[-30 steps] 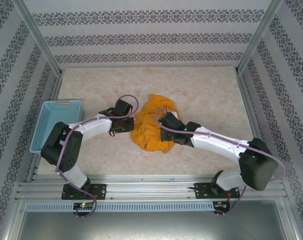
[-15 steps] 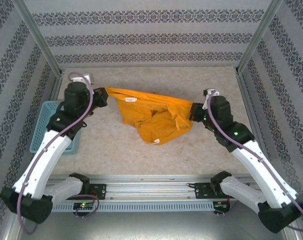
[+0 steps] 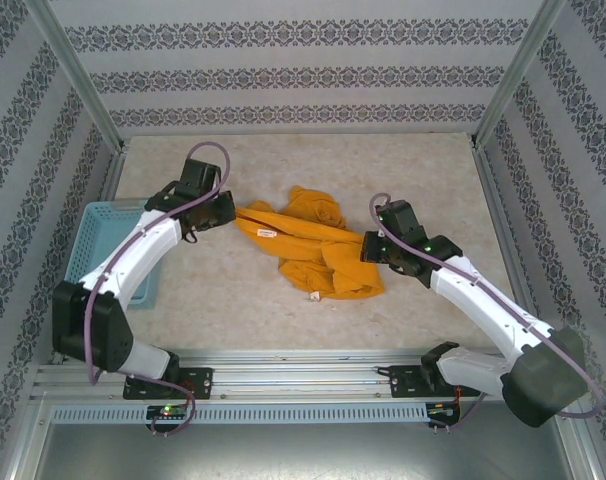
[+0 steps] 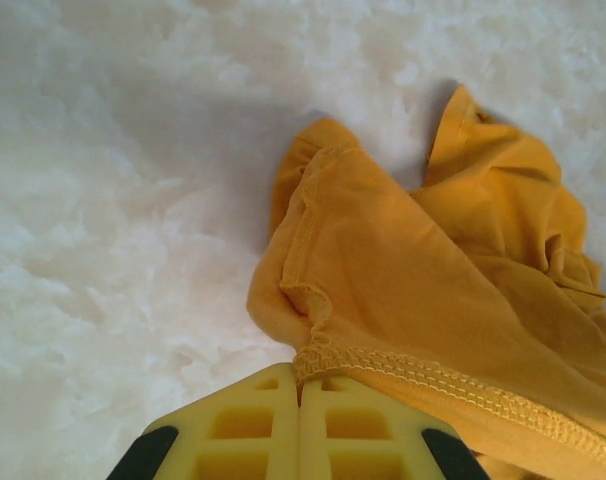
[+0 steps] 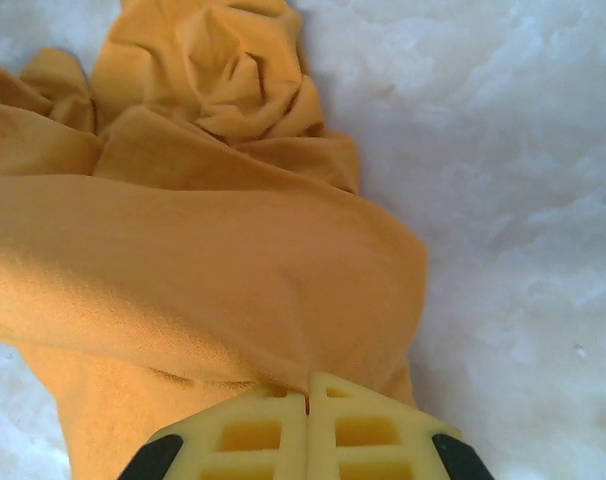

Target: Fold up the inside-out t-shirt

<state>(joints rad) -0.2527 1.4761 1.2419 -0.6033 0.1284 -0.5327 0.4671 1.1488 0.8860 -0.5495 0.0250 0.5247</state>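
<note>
Pinching the t-shirt mid-frame, left fingers and right fingers both clamp its edges; I'd pull apart evenly to flatten it.

Patterned wallpaper walls — pale marbled tabletop, metal frame.

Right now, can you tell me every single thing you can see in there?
t-shirt: one, orange-yellow, crumpled mid-table, held at both ends
labels: two, white, one on the t-shirt's left part, one at its front edge
basket: one, light blue, table's left edge
table: one, pale marbled, under everything
walls: three, white with grey patterned stripes, around the table
left arm, right arm: white and black, reaching from the near edge
left fingers: yellow, shut on the t-shirt's stitched hem
right fingers: yellow, shut on the t-shirt's other end
</note>
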